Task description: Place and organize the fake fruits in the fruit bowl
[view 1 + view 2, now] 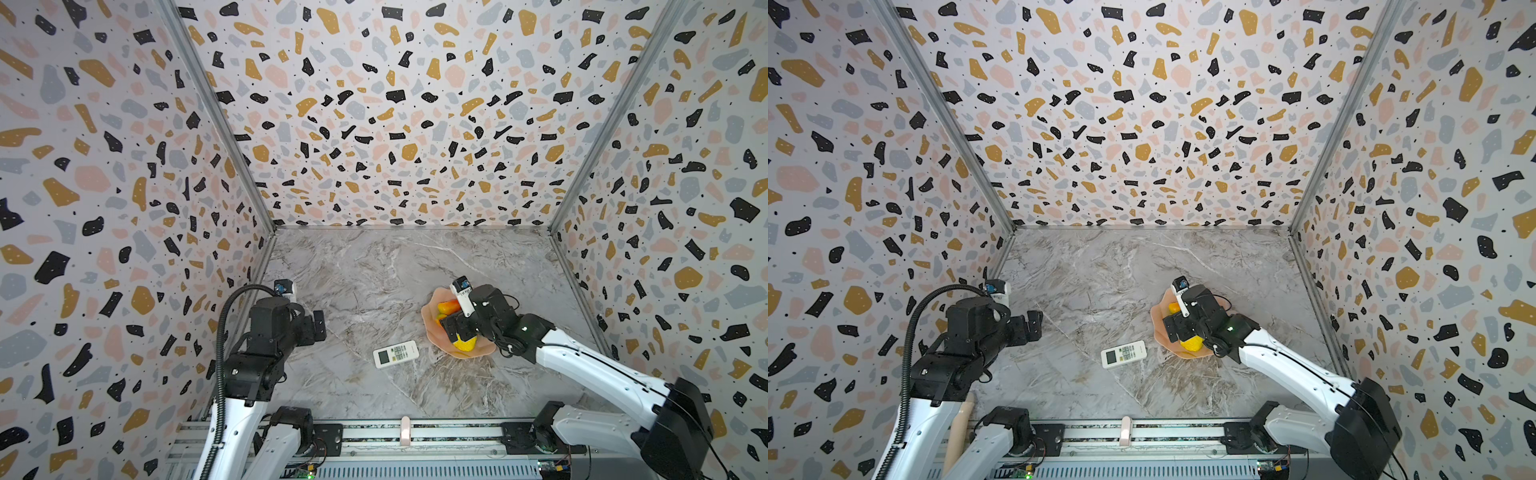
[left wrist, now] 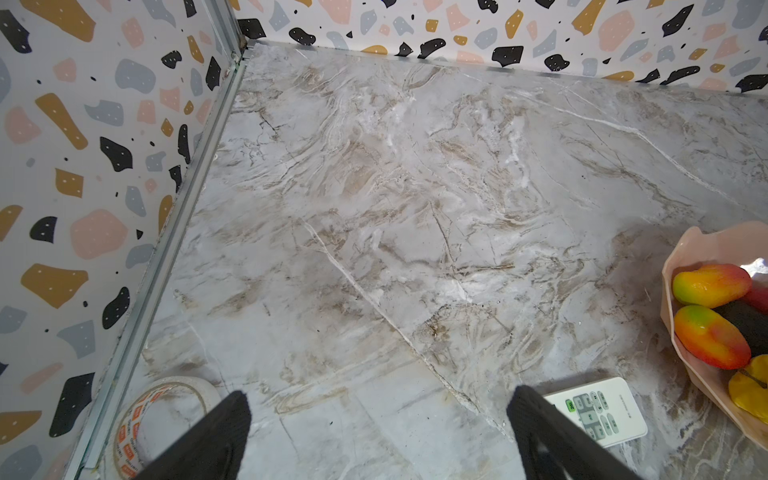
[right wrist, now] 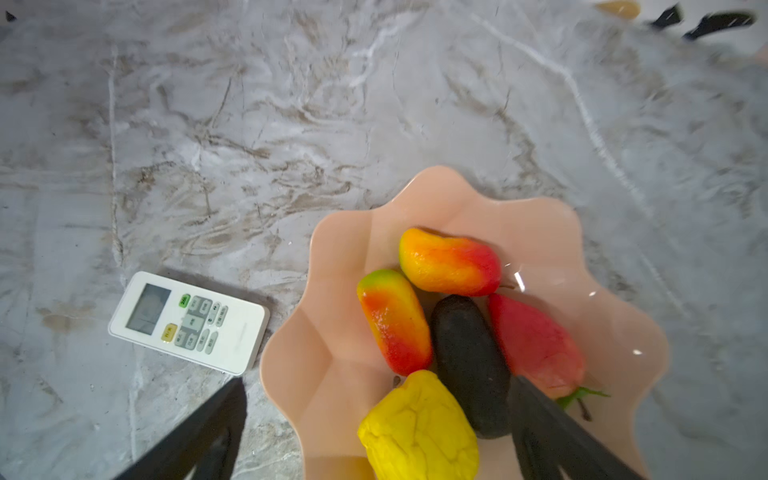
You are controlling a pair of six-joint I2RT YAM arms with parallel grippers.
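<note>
Terrazzo walls w/ marble tabletop

Both top views: mounted high at the near edge, looking down across the whole table. Wrist cams sit low and close, angled down; both catch the fruit bowl and remote.

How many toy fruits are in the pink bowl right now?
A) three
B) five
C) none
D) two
B: the right wrist view shows five lying in the pink fruit bowl: a yellow-tipped oval, a green-tipped oval, a black oval, a red strawberry and a bumpy yellow fruit.
</note>
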